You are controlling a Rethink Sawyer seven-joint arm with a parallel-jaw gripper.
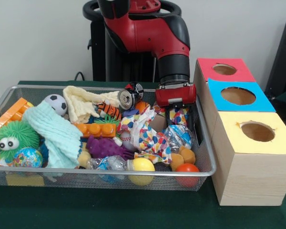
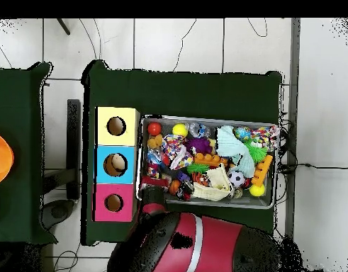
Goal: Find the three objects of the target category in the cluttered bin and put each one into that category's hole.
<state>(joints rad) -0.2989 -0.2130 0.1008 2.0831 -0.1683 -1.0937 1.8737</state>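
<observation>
A: Progress first. How much of the sort looks finished?

B: Hard to call. From overhead, the blue hole [image 2: 117,163] shows something pale inside, so one item may already be in. The yellow hole [image 2: 115,126] and red hole [image 2: 113,202] look dark, and I can't say whether anything lies in them.

A: And the arm?

B: Its pincer [image 1: 178,116] is down inside the wire bin [image 1: 206,143], at the end nearest the wooden box [image 1: 250,167] with the three holes. It's buried among the polka-dot cloth [image 1: 142,134] and a crinkly plastic bag [image 1: 178,136]. The fingers are spread, but whether they have anything between them, I cannot tell; the clutter hides the tips.

A: Which category is being hunted?

B: Nothing in view names it. If it's balls, plenty remain: a red ball [image 1: 187,172] and a yellow ball [image 1: 141,171] at the near mesh wall, a small soccer ball [image 1: 56,103] at the far side, a globe ball [image 1: 27,157] beside the green fuzzy toy [image 1: 14,136].

A: Other stuff in there?

B: A soda can [image 1: 129,97] on its side just beside the arm's wrist, an orange brick [image 1: 96,129], a purple spiky toy [image 1: 106,147], a mint cloth [image 1: 55,135] and a cream cloth [image 1: 86,102].

A: So, your judgement?

B: Early or midway. The bin is still full, and at least two placements seem left.
</observation>
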